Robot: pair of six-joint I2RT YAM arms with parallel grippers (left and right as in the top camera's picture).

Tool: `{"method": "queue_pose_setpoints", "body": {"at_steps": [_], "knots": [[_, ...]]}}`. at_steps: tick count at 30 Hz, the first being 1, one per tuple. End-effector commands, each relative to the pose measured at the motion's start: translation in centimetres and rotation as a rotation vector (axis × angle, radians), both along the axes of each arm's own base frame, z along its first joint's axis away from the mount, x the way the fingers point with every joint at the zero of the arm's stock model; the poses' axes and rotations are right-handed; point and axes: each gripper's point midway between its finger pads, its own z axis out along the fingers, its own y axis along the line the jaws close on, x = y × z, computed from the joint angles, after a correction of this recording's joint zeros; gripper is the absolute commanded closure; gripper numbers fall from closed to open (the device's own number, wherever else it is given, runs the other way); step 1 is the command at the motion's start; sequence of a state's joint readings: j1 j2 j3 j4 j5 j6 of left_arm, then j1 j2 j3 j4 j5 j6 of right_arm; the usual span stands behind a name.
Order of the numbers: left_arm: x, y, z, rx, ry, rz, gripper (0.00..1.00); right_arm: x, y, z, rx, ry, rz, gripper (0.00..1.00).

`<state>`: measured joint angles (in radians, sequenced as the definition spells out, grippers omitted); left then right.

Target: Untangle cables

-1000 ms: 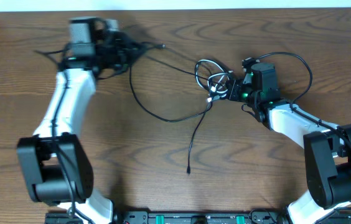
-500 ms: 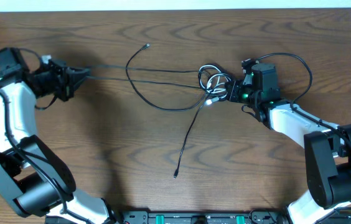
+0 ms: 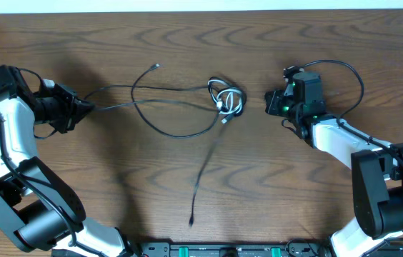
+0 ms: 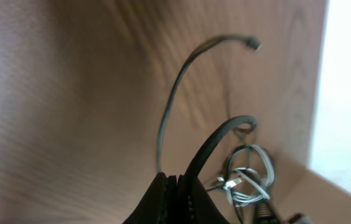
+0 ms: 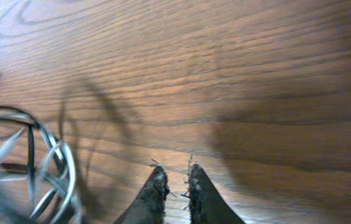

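Leftward now, cables (image 3: 226, 100) apart from right hand (image 3: 267, 104).

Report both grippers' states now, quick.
Left gripper: closed, holding the black cable.
Right gripper: slightly open, holding nothing; the cable knot lies apart from it.

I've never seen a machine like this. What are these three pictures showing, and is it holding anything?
These are two robot arms at a wooden table, seen three ways. The wide picture is from a camera above; the other two are from small cameras on each wrist, looking past the jaws. On the table lies a knot of grey and black cables with loose strands trailing away. The left arm has its jaws shut on a black cable that runs to the knot. The right arm sits clear of the knot, jaws slightly apart, holding nothing.
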<state>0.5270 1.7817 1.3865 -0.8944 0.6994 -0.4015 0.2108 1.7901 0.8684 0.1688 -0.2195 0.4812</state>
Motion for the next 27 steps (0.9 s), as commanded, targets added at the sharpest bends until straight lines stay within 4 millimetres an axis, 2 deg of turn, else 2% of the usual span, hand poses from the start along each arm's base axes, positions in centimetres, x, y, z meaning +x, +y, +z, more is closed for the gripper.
{"method": "queue_pose_setpoints", "body": {"at_steps": [1,2,4,6,12,14,16,18,19,22,27], "knots": [[-0.7,0.0,0.2,0.142,0.002,-0.1,0.92,0.1,-0.6,-0.2,-0.025,-0.003,-0.019,0.8],[-0.8,-0.1,0.1,0.149,0.012,-0.105,0.93,0.1,-0.5,-0.2,-0.025,-0.003,-0.019,0.76],[-0.9,-1.3,-0.1,0.149,0.026,-0.136,0.93,0.1,-0.5,-0.2,-0.016,-0.002,-0.022,0.61],[-0.8,-2.4,-0.2,0.15,0.026,-0.17,0.92,0.2,-0.4,-0.1,-0.009,-0.004,-0.018,0.53],[-0.6,-5.3,-1.2,0.229,0.061,-0.272,0.9,0.3,1.8,1.4,0.043,-0.075,0.117,0.27],[-0.6,-5.8,-1.5,0.27,0.076,-0.295,0.83,0.2,2.3,1.8,0.053,-0.093,0.153,0.23],[-0.6,-6.2,-1.8,0.304,0.089,-0.317,0.68,0.2,2.4,1.8,0.055,-0.094,0.154,0.21],[-0.7,-6.7,-1.9,0.328,0.098,-0.338,0.32,0.2,2.4,1.8,0.054,-0.094,0.154,0.19],[-0.8,-7.2,-1.9,0.327,0.1,-0.35,0.19,0.2,2.4,1.8,0.054,-0.094,0.154,0.18],[-1.2,-8.2,-2.0,0.32,0.117,-0.381,0.14,0.2,2.4,1.8,0.054,-0.094,0.154,0.15],[-2.0,-10.3,-2.2,0.314,0.137,-0.441,0.11,0.2,2.4,1.8,0.054,-0.094,0.154,0.09]]}}
